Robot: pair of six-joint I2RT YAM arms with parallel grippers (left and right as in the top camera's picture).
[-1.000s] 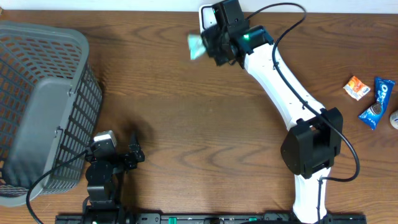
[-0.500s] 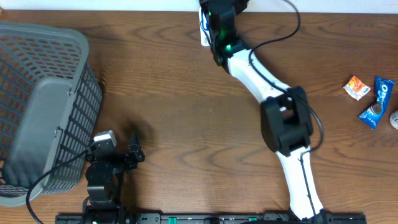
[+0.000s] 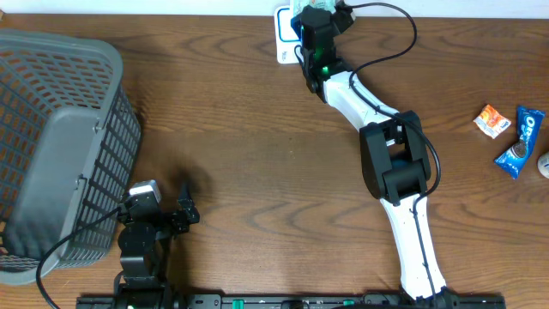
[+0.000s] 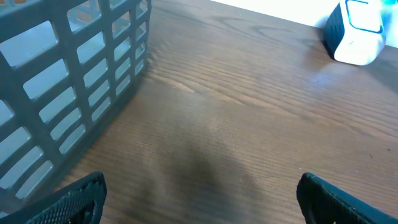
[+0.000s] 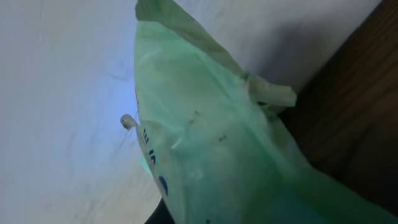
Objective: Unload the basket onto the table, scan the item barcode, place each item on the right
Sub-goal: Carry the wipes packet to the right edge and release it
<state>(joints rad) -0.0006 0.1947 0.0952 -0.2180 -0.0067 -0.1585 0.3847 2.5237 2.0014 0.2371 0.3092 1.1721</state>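
Soft, even light falls from overhead on the brown table (image 3: pixel 240 129), with one faint smudge of shadow on the wood. Close up, the green packet (image 5: pixel 211 143) is blurred (a bluish glow tints its edge).

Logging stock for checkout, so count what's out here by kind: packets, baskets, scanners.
Packets: 3 - pale green plastic packet, small orange packet, blue biscuit packet
Baskets: 1 - grey plastic lattice basket
Scanners: 1 - white box-shaped scanner
Total: 5
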